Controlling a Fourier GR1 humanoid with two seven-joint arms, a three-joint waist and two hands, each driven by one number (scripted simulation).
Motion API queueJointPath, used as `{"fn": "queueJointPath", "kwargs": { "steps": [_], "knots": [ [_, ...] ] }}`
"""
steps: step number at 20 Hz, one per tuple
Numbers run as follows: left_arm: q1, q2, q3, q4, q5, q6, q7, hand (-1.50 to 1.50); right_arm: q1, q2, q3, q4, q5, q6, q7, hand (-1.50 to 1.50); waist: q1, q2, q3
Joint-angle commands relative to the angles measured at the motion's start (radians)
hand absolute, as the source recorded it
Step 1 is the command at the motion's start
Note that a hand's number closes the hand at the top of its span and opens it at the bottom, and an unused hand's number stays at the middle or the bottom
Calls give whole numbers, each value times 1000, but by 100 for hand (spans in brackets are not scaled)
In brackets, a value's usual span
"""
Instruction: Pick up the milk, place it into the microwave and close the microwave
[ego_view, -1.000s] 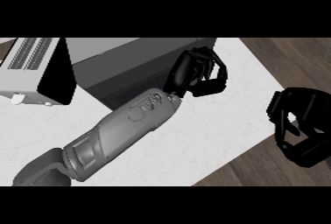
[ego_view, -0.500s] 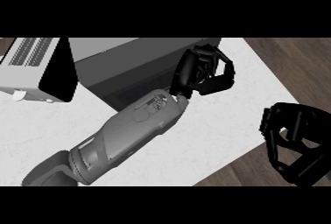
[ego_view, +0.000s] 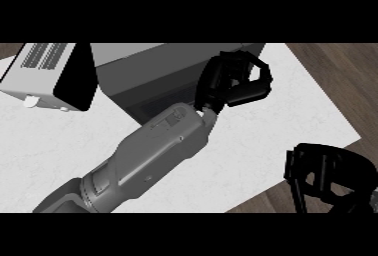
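Note:
The grey microwave (ego_view: 140, 62) stands at the back of the white counter (ego_view: 244, 145). A white toaster with a black side stands to its left. My left forearm crosses the counter from the lower left, and my left hand (ego_view: 235, 82) sits over the microwave's right front corner. Its fingers are curled toward the thumb and nothing shows between them. My right hand (ego_view: 328, 175) hangs at the lower right, past the counter's edge, with relaxed bent fingers and nothing in it. The milk shows nowhere, and the arm hides part of the microwave's dark opening (ego_view: 151, 105).
Wooden floor (ego_view: 336, 75) shows beyond the counter's right edge and under the right hand. The toaster's white top with slots (ego_view: 40, 65) is at the far left. Bare counter lies right of the left forearm.
My left hand has moved a little farther up and right along the microwave's corner. My right hand has slid down toward the lower right corner of the view.

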Motion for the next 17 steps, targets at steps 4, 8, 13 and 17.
{"fn": "queueJointPath", "kwargs": {
  "steps": [4,8,13,17],
  "knots": [
    [116,8,84,129,108,-77,-28,150,59,35,37,-84,7,-36,-3,150,66,6,-11],
    [129,21,61,158,130,-134,-39,150,113,45,58,-115,19,-59,0,150,76,5,-9],
    [125,37,45,180,153,-207,-54,150,149,69,84,-170,47,-97,3,150,96,5,-9],
    [124,46,32,199,170,-263,-61,150,184,83,105,-215,70,-126,7,150,105,3,-9]
  ]
}}
